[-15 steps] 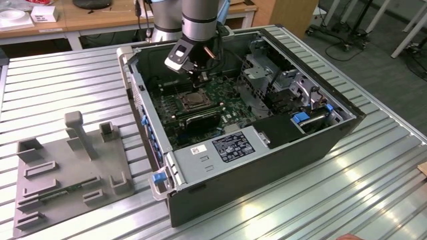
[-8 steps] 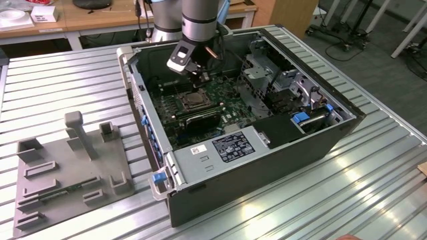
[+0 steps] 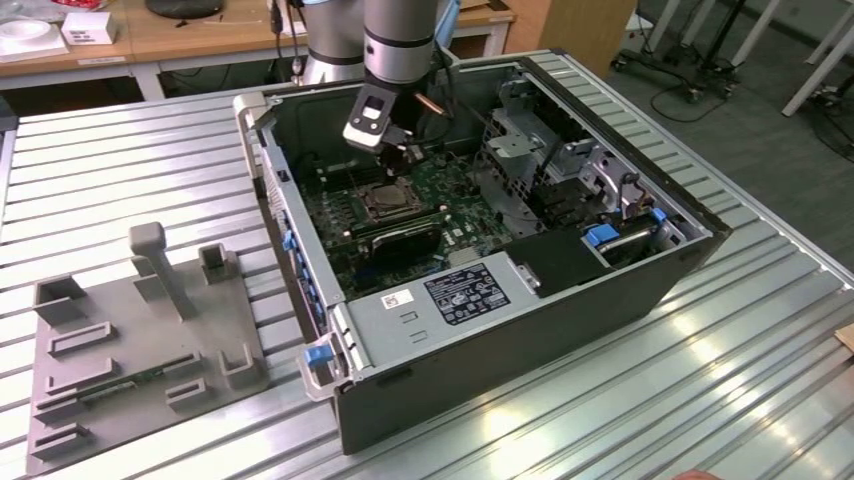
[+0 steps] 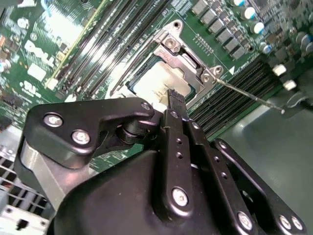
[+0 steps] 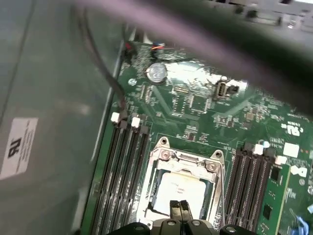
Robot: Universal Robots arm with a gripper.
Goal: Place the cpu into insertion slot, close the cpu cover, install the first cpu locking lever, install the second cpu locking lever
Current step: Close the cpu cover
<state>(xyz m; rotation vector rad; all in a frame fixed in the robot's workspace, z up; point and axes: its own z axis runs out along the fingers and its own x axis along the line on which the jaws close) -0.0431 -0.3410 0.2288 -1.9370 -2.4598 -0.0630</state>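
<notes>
The pale silvery cpu [image 5: 178, 188] lies in the insertion slot [image 3: 387, 197] on the green motherboard inside the open computer case. The silvery cpu cover [image 5: 185, 160] lies flat around it, so the chip shows through the cut-out centre. My gripper [image 5: 179, 206] hangs just above the cpu's edge, shut, with nothing between its black fingers. In the second wrist view the gripper [image 4: 173, 95] tips sit over the cpu [image 4: 156, 81]. A thin metal locking lever [image 4: 249, 97] sticks out sideways from the cover's corner [image 4: 203, 73], unlatched.
The case walls [image 3: 287, 215] close in around the board. Black memory slots [image 5: 127, 161] flank the socket on both sides. A metal drive cage [image 3: 534, 160] stands at the exterior view's right. A grey fixture plate [image 3: 134, 340] lies on the slatted table outside the case.
</notes>
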